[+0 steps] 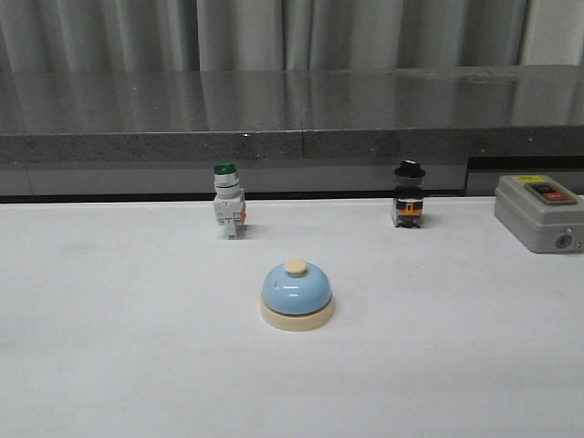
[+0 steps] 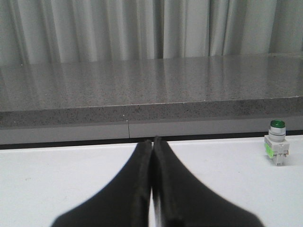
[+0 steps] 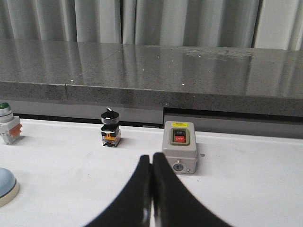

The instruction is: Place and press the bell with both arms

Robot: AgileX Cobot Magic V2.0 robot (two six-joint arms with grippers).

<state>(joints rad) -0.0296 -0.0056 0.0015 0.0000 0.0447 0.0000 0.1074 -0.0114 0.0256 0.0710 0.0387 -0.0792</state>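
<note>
The light-blue domed bell (image 1: 297,292) with cream base and cream button stands upright on the white table in the middle of the front view. Its edge also shows in the right wrist view (image 3: 5,186). Neither arm appears in the front view. My left gripper (image 2: 152,141) is shut and empty, low over the table, with the bell out of its view. My right gripper (image 3: 151,156) is shut and empty, to the right of the bell and apart from it.
A green-capped white pushbutton switch (image 1: 228,210) stands behind the bell to the left; it also shows in the left wrist view (image 2: 276,147). A black-knobbed switch (image 1: 409,205) stands at back right. A grey box with red and black buttons (image 1: 540,212) sits far right. A grey stone ledge (image 1: 292,137) runs behind.
</note>
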